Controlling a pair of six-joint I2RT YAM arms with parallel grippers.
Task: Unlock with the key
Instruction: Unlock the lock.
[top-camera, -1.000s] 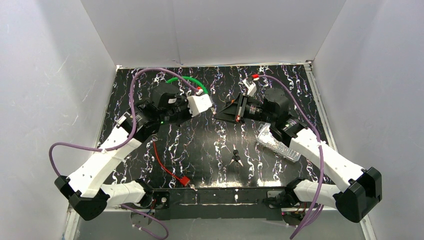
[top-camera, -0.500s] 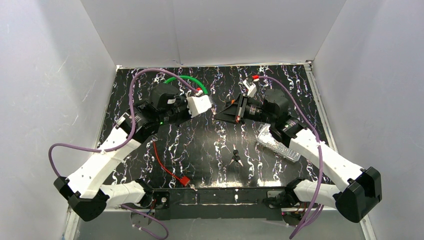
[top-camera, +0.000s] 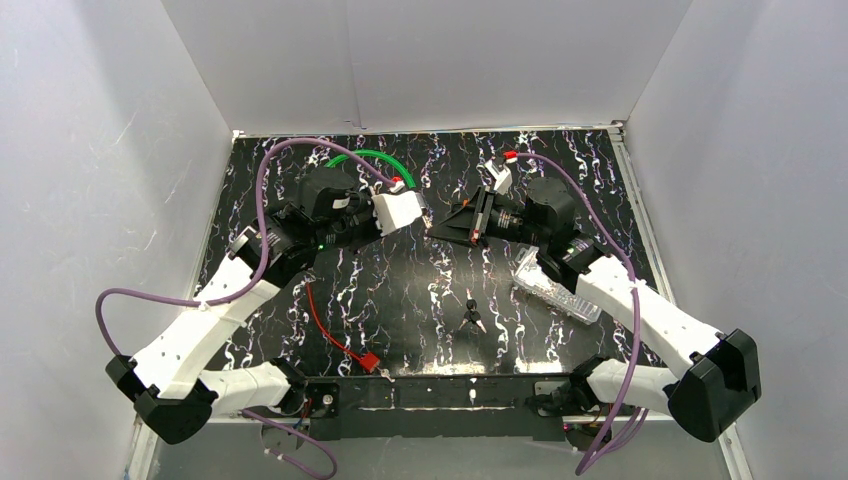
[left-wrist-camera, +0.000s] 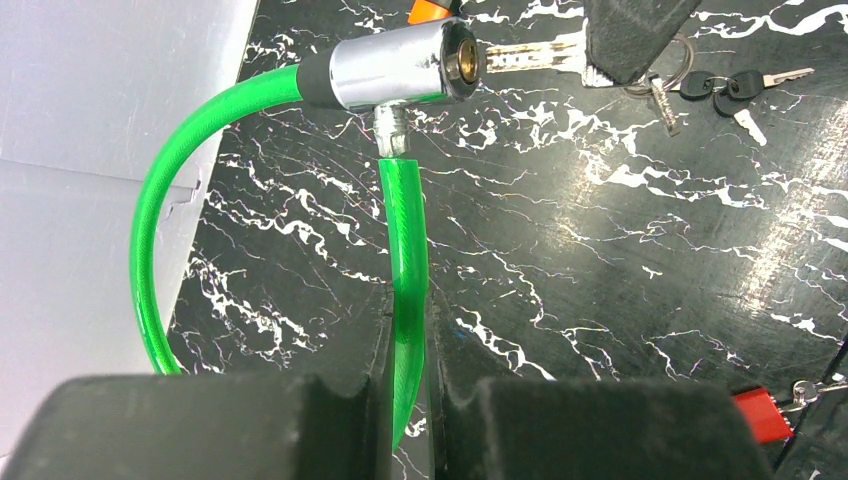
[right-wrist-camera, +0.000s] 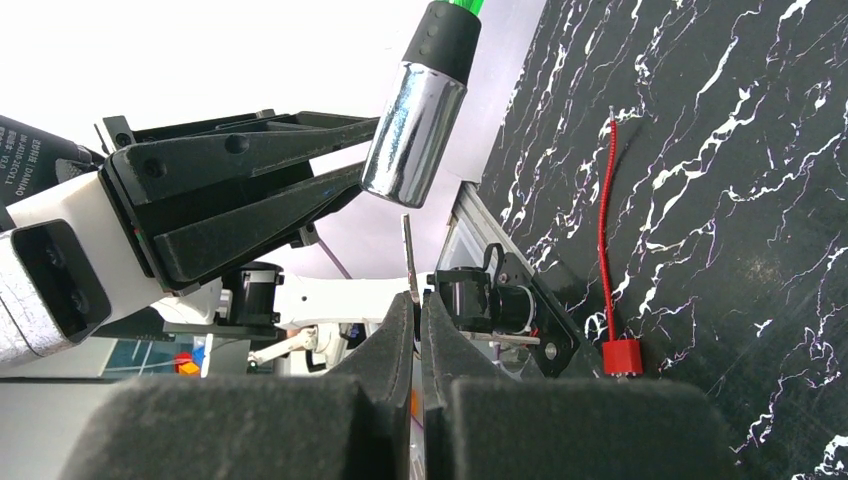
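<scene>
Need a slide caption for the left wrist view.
Left gripper pinches the green cable lock while right gripper holds the key at its keyhole.

Bright, even light from above. A soft glare washes the glossy tabletop (left-wrist-camera: 760, 260) at right; the chrome lock barrel (left-wrist-camera: 395, 65) gleams. On the left end effector (left-wrist-camera: 408, 400), the near fingers (left-wrist-camera: 200, 430) look blurred and dark.

Overhead, two close wrist views; common lock (left-wrist-camera: 395, 65)

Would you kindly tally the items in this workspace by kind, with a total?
Cable locks: 2, the green cable lock and the red cable lock
Single keys: 1, the key
Key bunches: 1, the key bunch
Packets: 1, the clear plastic packet
Total: 5
</scene>
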